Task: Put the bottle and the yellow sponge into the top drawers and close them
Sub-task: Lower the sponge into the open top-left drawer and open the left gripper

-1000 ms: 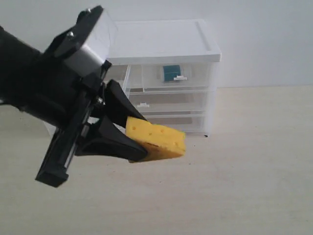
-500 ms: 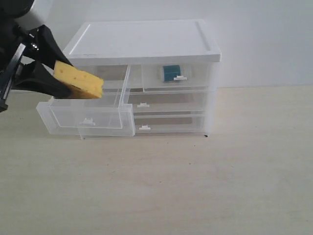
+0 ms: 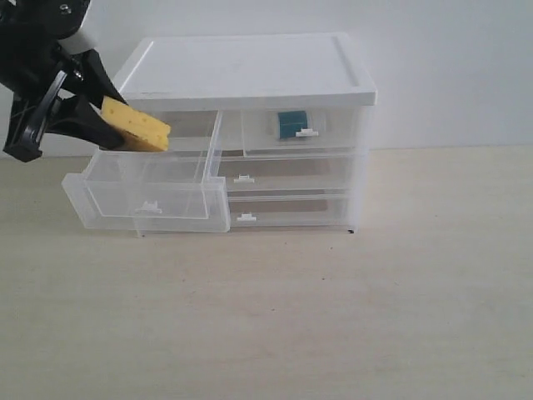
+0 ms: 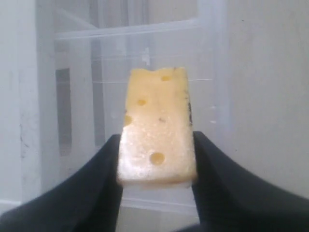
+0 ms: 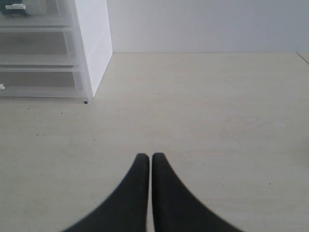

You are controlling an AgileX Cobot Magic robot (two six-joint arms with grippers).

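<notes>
Left arm: your left gripper (image 3: 112, 125) is angled down from upper left, jaws clamped on the yellow sponge (image 3: 137, 127), over the pulled-out top left drawer (image 3: 179, 200).
Right arm: right gripper (image 5: 147, 158) low over the table (image 3: 375, 300), fingers pressed together, empty.
Bottle: bottle (image 3: 291, 124) inside the shut top right drawer (image 3: 333, 133).
Surface: pale wood grain, white wall (image 3: 450, 67) behind.

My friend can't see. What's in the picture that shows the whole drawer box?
The robot's black left gripper holds a yellow sponge just above an open clear drawer, pulled out of a small white drawer chest on a pale table. The other top drawer is shut, with a teal-labelled bottle inside.
</notes>
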